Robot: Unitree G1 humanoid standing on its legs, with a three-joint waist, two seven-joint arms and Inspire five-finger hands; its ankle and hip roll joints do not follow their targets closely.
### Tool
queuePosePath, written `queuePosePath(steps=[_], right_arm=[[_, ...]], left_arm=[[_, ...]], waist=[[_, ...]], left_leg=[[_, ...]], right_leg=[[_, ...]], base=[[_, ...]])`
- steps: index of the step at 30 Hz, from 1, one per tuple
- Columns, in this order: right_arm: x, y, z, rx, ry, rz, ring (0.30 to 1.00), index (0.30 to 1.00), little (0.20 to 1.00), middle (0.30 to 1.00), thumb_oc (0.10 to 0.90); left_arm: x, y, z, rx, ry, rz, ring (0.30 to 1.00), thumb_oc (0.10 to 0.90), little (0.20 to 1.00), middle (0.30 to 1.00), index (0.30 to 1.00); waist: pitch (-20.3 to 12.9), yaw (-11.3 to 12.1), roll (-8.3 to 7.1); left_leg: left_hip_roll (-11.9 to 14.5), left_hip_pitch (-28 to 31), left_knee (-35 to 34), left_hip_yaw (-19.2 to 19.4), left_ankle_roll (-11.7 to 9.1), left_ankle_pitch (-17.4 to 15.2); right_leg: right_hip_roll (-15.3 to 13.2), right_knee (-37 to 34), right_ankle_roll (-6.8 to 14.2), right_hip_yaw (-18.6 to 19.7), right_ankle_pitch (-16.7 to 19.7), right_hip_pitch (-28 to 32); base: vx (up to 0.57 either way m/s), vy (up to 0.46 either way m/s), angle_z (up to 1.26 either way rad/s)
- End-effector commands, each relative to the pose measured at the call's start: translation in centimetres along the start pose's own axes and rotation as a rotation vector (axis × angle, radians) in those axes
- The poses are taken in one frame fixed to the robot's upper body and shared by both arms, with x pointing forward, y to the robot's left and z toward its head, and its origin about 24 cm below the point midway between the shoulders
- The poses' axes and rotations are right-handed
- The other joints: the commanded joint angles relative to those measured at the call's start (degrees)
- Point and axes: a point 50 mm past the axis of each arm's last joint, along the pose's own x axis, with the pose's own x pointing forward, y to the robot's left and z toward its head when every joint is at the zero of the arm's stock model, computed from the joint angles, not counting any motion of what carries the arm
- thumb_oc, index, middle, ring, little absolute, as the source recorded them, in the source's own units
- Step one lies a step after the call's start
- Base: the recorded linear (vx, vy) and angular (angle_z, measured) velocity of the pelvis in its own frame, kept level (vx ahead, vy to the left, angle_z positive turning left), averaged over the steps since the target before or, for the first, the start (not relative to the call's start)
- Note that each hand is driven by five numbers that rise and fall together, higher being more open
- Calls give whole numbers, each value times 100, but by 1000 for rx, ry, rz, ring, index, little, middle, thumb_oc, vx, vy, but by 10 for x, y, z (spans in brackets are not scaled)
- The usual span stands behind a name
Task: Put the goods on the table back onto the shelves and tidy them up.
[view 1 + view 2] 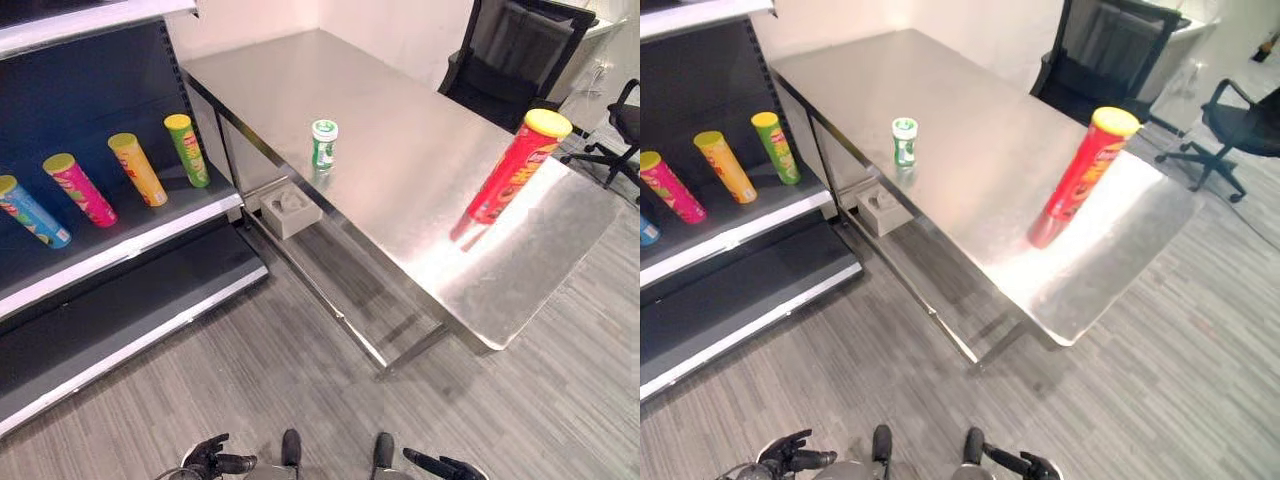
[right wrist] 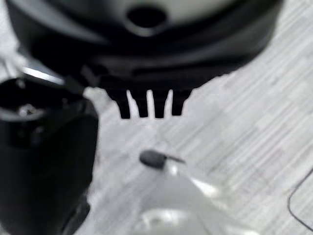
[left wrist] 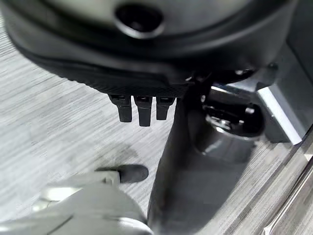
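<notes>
Left eye view, my stock check: red can (image 1: 517, 167) upright on worktop (image 1: 400, 190), ahead and right, nearer my right hand (image 1: 448, 466); small green can (image 1: 323, 144) centre. Left hand (image 1: 210, 460) low; both hands empty, fingers relaxed.

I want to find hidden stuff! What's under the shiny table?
Under the steel table, near the shelf, a small pale box sits on the floor, with crumpled white stuff in its open top. The tabletop covers whatever lies further back.
</notes>
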Motion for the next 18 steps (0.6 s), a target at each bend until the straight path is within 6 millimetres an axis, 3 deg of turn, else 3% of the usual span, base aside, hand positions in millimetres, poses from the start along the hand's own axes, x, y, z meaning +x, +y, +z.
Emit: queuePosePath(steps=[1,2,4,5,6,7,9,11,13,14,16,18], right_arm=[[0,-47,15,30,-41,-154,900,900,900,900,800],[-6,-81,23,163,-93,-255,900,900,900,900,800],[-18,-120,45,290,-221,-370,900,900,900,900,800],[-26,-137,59,313,-299,-422,900,900,900,900,800],[-26,-137,58,313,-298,-424,900,900,900,900,800],[-50,-171,88,341,-481,-530,900,900,900,900,800],[-83,-196,130,347,-711,-594,900,900,900,900,800],[-120,-207,171,318,-945,-607,900,900,900,900,800],[-177,-209,222,215,-1246,-604,900,900,900,900,800],[-198,-205,239,166,-1350,-589,900,900,900,900,800],[-232,-193,261,120,-1531,-541,900,900,900,900,800],[-243,-188,268,100,-1587,-518,900,900,900,900,800]], left_arm=[[5,-8,35,-3,-112,-7,900,800,900,900,900],[3,-2,33,-14,-118,-4,900,800,900,900,900],[2,-2,31,-7,-119,-10,900,800,900,900,900],[2,-3,29,-2,-115,-15,900,800,900,900,900],[2,-4,29,-1,-115,-17,900,800,900,900,900],[2,-8,22,13,-98,-31,900,800,900,900,900],[1,-12,17,23,-81,-45,900,800,900,900,900],[1,-14,16,25,-78,-53,900,800,900,900,900],[0,-12,12,44,-77,-61,900,800,900,900,900],[-1,-11,12,53,-80,-65,900,800,900,900,900],[-2,-11,10,68,-85,-74,900,800,900,900,900],[-2,-11,9,79,-82,-78,900,800,900,900,900]], waist=[[-34,-123,182],[-99,-209,200],[-157,-289,254],[-187,-339,268],[-183,-329,277],[-250,-414,330],[-291,-481,356],[-322,-508,369],[-364,-477,379],[-381,-457,384],[-416,-410,393],[-435,-381,395]], left_leg=[[473,163,122,-62,-506,-553],[572,282,91,-13,-566,-582],[619,384,55,19,-601,-611],[629,419,51,43,-611,-629],[633,429,51,45,-613,-633],[651,524,51,103,-629,-693],[671,577,51,169,-647,-729],[687,601,51,212,-652,-748],[711,643,51,251,-659,-769],[712,651,51,263,-662,-777],[729,674,51,276,-664,-794],[732,685,51,279,-666,-796]], right_leg=[[32,45,269,-63,-209,209],[83,45,256,-45,-287,299],[114,45,260,-20,-329,364],[119,45,264,-10,-349,391],[123,45,264,-9,-351,400],[135,45,272,9,-397,452],[144,45,281,42,-420,469],[151,45,279,87,-432,469],[165,45,268,124,-450,482],[171,45,267,136,-457,484],[175,45,263,139,-477,505],[178,45,262,134,-486,519]], base=[[140,-110,-13],[152,-88,-21],[150,-53,-16],[69,-3,-12],[101,17,-8],[93,18,-15],[73,13,-6],[23,7,-18],[20,13,-23],[14,9,-12],[5,3,-3],[0,0,0]])
